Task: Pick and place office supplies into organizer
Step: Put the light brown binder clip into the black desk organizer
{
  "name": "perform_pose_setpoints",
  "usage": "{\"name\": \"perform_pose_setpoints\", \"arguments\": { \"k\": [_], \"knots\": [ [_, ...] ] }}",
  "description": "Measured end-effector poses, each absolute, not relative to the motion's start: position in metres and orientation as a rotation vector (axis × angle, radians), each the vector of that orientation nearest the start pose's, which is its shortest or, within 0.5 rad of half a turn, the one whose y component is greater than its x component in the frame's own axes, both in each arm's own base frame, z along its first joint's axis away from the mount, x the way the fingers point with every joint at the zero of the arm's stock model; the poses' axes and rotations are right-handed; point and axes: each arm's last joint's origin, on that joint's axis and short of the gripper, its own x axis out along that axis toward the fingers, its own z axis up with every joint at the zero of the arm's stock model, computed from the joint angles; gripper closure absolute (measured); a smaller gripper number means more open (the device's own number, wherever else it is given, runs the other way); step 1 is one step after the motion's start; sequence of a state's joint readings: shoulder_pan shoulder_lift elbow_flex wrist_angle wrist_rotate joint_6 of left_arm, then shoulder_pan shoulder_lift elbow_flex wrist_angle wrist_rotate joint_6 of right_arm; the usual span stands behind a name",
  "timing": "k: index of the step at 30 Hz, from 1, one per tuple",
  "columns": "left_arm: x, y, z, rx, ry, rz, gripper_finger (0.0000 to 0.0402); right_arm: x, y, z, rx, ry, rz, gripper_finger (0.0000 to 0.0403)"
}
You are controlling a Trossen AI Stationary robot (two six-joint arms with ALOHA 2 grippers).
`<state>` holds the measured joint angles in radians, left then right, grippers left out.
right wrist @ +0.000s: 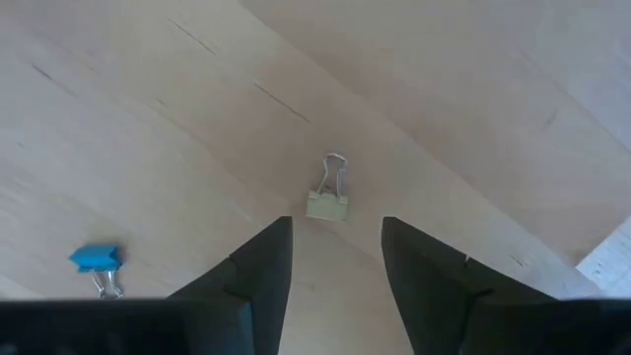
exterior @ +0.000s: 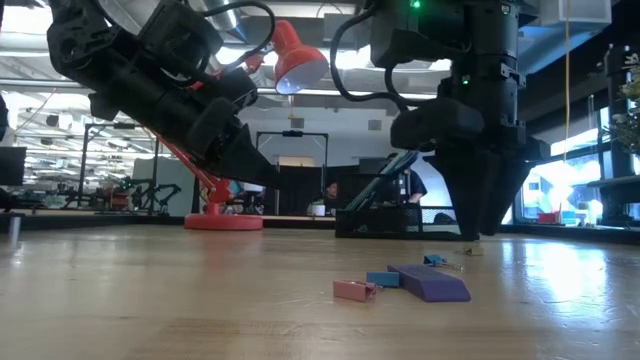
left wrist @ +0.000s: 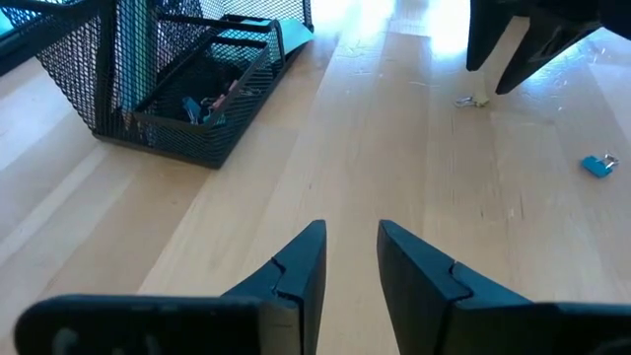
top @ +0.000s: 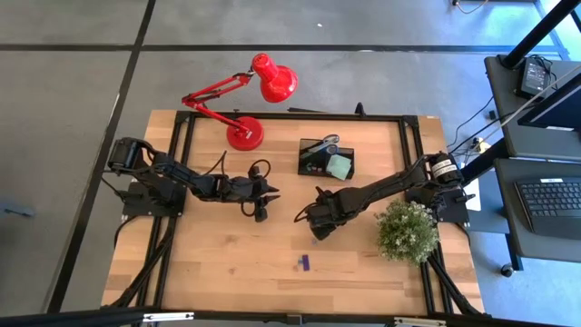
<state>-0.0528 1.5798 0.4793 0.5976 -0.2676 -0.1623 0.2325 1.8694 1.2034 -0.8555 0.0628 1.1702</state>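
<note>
Claws both stand apart: right claw (right wrist: 335, 261) over a pale binder clip (right wrist: 328, 204), left claw (left wrist: 352, 266) empty.

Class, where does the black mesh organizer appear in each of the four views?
High view: organizer just above centre, beyond the right gripper.
Low view: organizer mid-picture, far behind.
Left wrist view: organizer upper left.
Right wrist view: not in it.
Shared landmark: the right gripper, in all four.
</note>
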Motion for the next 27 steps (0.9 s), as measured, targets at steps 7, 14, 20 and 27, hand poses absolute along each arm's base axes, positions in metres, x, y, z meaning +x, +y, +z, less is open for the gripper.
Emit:
{"name": "perform_pose_setpoints", "arguments": {
  "k": [7,14,20,27],
  "knots": [
    [0.271,-0.007,0.130,-0.077,0.483,0.250,0.0313,0.324,0.075,0.154,0.706,1.362,-0.746,0.0241],
    [0.270,-0.007,0.130,-0.085,0.484,0.252,0.0313,0.326,0.075,0.145,0.692,1.374,-0.761,0.0241],
    [0.270,-0.007,0.129,-0.085,0.494,0.253,0.0313,0.329,0.076,0.136,0.690,1.386,-0.767,0.0241],
    [0.270,-0.007,0.128,-0.085,0.499,0.254,0.0313,0.330,0.076,0.132,0.712,1.411,-0.757,0.0242]
  ]
}}
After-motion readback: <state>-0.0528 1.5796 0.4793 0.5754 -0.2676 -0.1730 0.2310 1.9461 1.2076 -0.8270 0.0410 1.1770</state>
